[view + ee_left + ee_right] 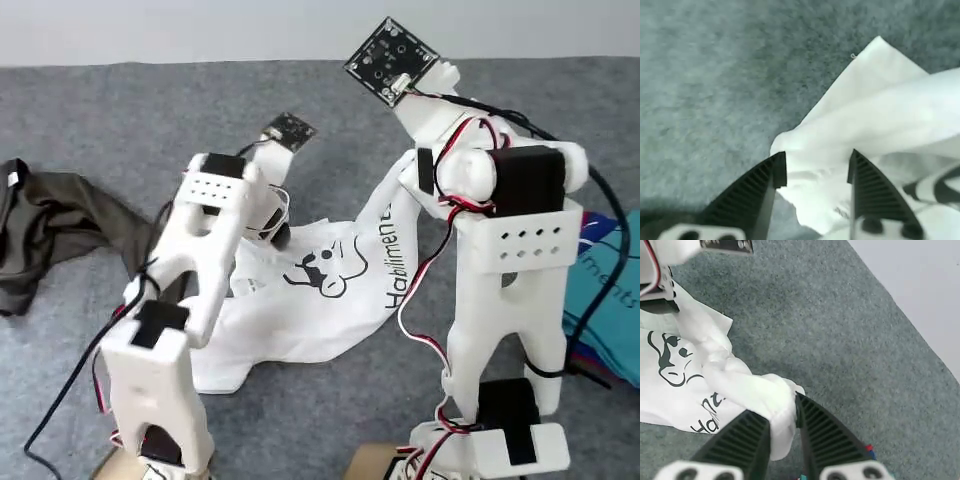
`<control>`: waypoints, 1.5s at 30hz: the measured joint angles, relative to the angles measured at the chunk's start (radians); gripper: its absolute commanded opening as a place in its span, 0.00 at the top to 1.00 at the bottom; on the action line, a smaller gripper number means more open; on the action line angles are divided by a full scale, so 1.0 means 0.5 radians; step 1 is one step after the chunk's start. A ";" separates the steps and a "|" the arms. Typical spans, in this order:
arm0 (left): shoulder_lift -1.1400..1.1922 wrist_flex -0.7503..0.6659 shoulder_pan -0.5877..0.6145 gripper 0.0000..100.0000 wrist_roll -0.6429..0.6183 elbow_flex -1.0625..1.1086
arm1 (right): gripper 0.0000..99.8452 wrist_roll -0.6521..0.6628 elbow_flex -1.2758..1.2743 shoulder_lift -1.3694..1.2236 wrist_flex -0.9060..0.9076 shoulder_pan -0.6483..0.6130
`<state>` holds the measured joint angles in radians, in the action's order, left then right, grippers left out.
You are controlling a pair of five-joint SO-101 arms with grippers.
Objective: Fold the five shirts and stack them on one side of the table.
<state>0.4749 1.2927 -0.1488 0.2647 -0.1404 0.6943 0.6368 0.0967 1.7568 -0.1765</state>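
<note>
Though crumpled, soft white shirt [300, 330].

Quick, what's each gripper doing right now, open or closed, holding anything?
Left gripper: open, over the edge of the white shirt.
Right gripper: closed on a bunched fold of the white shirt.

Left hand [816, 161] is partly open; right hand [782, 412] is pinched nearly closed.

1. White shirt [310, 300], black print, is lying crumpled in the middle of the grey table [120, 110], one edge rising toward the right arm [510, 270].
2. Dark shirt [50, 225] is lying bunched at the left edge.
3. Teal shirt [605, 300] is lying at the right edge.
4. Left arm [200, 270] is leaning over the white shirt.
</note>
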 measured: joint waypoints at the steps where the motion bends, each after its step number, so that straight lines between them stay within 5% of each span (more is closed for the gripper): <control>1: 0.061 0.009 0.003 0.79 0.012 -0.061 | 0.99 0.000 0.000 0.000 0.000 0.003; 9: 0.605 0.316 0.006 0.80 0.187 -0.712 | 0.99 0.000 0.000 0.000 0.000 -0.006; 15: 0.957 0.669 -0.006 1.00 0.298 -1.283 | 0.99 0.000 0.000 0.000 0.000 -0.009; 22: 1.053 0.859 0.037 1.00 0.313 -1.896 | 0.99 0.000 0.000 0.000 0.000 -0.009; 45: -0.270 0.881 0.215 1.00 0.058 -2.062 | 0.99 0.117 0.009 0.006 -0.279 0.224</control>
<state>0.3399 1.7331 -0.0414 0.2938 -1.1715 0.7526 0.6414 0.0997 1.6172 -0.0644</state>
